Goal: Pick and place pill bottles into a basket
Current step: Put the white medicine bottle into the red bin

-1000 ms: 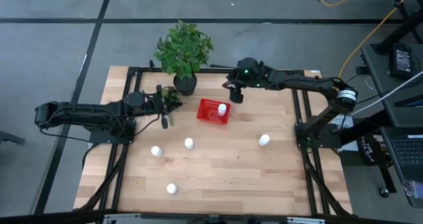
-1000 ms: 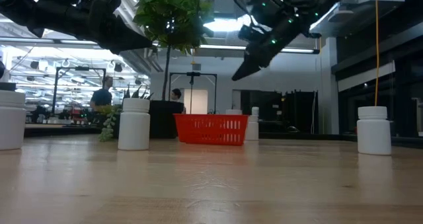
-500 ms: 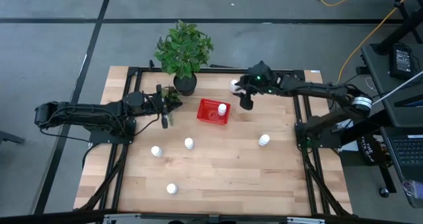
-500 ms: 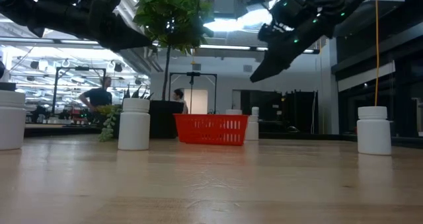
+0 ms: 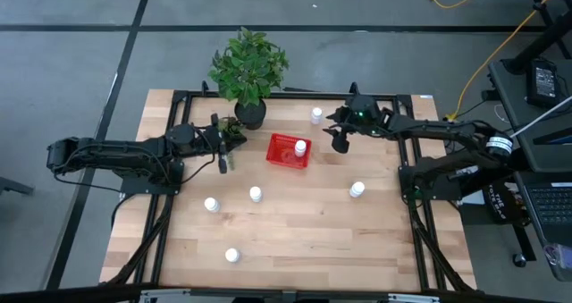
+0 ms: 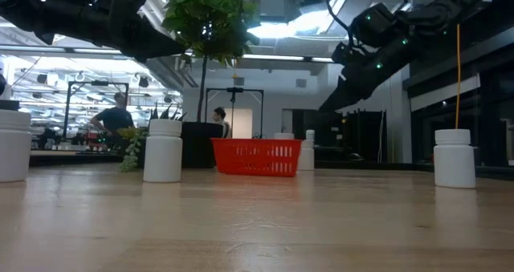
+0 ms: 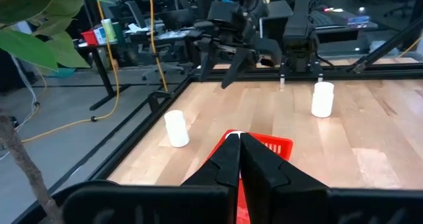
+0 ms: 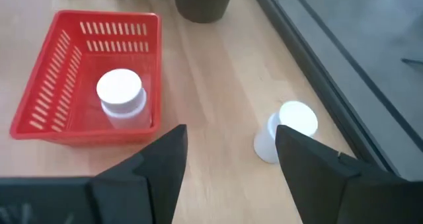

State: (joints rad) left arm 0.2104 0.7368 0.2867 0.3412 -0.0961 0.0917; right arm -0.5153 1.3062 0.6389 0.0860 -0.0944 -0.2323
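High view: we see one pill bottle (image 5: 300, 147) already in the red basket (image 5: 290, 151); five others stand upright on the tabletop (image 5: 295, 231). Right claw (image 5: 340, 141) hovers just right of the basket, near the far bottle (image 5: 316, 114).

Low view: bottles look light, rigid and probably slick, so we'd pinch mid-body below the cap.

Left wrist view: left claw (image 7: 239, 159) clenched, empty, parked facing the basket.

Right wrist view: right claw released, jaws wide, angled down towards the tabletop.

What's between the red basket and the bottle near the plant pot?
Only bare wood table between the basket and that bottle, in the right wrist view.
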